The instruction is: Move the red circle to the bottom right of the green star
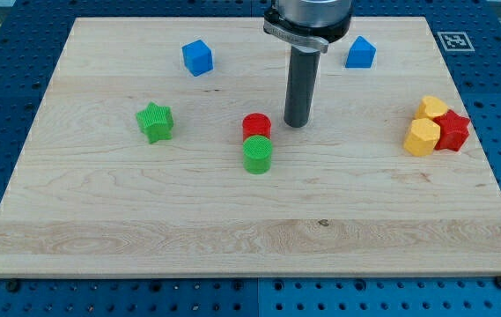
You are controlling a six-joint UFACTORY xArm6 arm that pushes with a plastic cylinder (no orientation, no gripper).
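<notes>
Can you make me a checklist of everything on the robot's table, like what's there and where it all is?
Surface: wooden board, lying flat, no spills seen.
Job's things: red circle touches the green circle just below it; green star stands apart toward the view's left.
Clutter: blue cube and blue block near the view's top; two yellow blocks and a red star bunched at the view's right.
Grippers: none; my tip rests just right of the red circle, with a small gap.
Cables: nothing seen.
Surroundings: blue perforated table and a printed marker at the board's corner.
</notes>
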